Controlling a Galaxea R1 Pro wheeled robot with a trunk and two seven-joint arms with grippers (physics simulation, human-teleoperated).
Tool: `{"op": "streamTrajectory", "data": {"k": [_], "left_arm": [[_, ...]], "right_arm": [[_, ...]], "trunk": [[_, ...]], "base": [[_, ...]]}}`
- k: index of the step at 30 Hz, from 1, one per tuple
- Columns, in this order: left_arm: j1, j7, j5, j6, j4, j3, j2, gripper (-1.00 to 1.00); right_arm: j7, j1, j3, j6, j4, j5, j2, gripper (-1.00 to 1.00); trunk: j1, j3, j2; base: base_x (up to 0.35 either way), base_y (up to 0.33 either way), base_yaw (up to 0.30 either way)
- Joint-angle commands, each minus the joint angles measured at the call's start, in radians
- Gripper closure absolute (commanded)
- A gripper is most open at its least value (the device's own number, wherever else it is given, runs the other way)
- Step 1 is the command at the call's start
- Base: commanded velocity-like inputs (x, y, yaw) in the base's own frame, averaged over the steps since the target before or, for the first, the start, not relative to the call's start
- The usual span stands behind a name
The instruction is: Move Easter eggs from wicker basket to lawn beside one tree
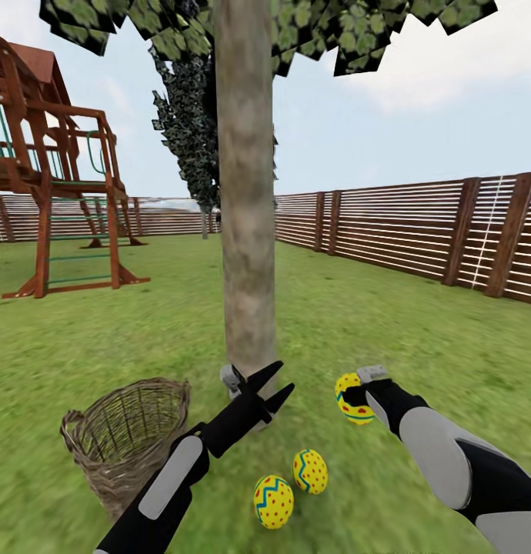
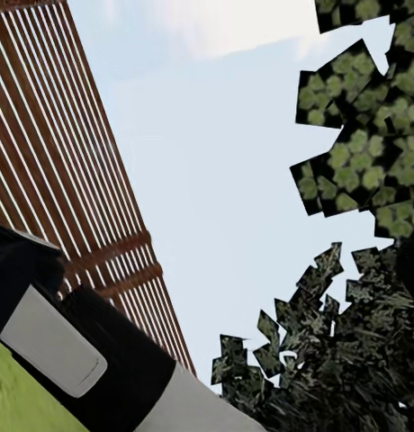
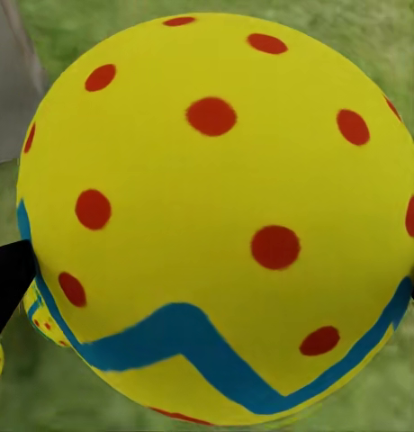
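Two Easter eggs (image 1: 273,502) (image 1: 310,471) lie on the lawn (image 1: 419,338) just in front of the tree (image 1: 247,231), whose grey-beige trunk rises at centre. A third egg (image 1: 352,398) is held a little above the grass to the right of the trunk, with my right gripper (image 1: 358,396) shut on it; in the right wrist view this egg (image 3: 216,216) is seen close up between dark fingertips. My left gripper (image 1: 269,387) hovers open at the trunk's base, holding nothing. The wicker basket (image 1: 127,438) stands on the grass at lower left, and its visible inside holds no egg.
A wooden play set (image 1: 50,192) stands at the far left. A brown slat fence (image 1: 419,231) runs along the right and back. A dark narrow tree (image 1: 190,123) stands behind the trunk. Open grass stretches to the right of the tree.
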Motion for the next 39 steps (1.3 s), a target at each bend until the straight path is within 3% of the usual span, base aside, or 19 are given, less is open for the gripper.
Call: {"op": "streamTrajectory", "data": {"k": [1,6,20,29,33,37,39], "left_arm": [[-0.001,0.000,0.008,0.007,0.001,0.000,0.000,-1.00],[0.000,0.000,0.008,0.007,0.002,-0.001,0.000,-1.00],[0.001,0.000,0.008,0.007,0.047,-0.002,-0.013,-1.00],[0.001,0.000,0.008,0.007,0.046,-0.002,-0.014,-1.00],[0.001,0.000,0.008,0.007,0.047,-0.002,-0.015,-1.00],[0.001,0.000,0.007,0.006,0.047,-0.002,-0.019,-1.00],[0.001,0.000,0.007,0.000,0.047,-0.002,-0.020,-1.00]], "right_arm": [[0.001,0.000,-0.008,-0.004,-0.001,0.005,0.000,1.00],[-0.113,0.005,-0.008,-0.008,0.000,-0.001,0.003,1.00],[-0.124,0.006,-0.008,-0.013,0.001,-0.004,0.004,1.00],[-0.129,0.006,-0.008,-0.012,0.000,-0.005,0.004,1.00],[-0.231,0.007,-0.008,-0.005,0.011,0.001,0.005,1.00],[-0.240,0.007,-0.006,-0.003,0.091,0.010,0.010,1.00],[-0.239,0.007,-0.006,-0.005,0.101,0.045,0.018,1.00]], "trunk": [[0.000,-0.002,-0.001],[0.000,-0.009,-0.001],[0.000,-0.030,-0.001],[0.000,-0.043,-0.001],[0.000,-0.049,-0.001],[0.000,-0.055,-0.001],[0.000,-0.058,-0.001]], "base": [[0.001,-0.303,0.194],[0.004,-0.059,0.154],[0.000,-0.007,0.128],[0.085,-0.299,0.126],[0.152,-0.264,0.126],[0.168,-0.188,0.126],[0.167,-0.175,0.125]]}}
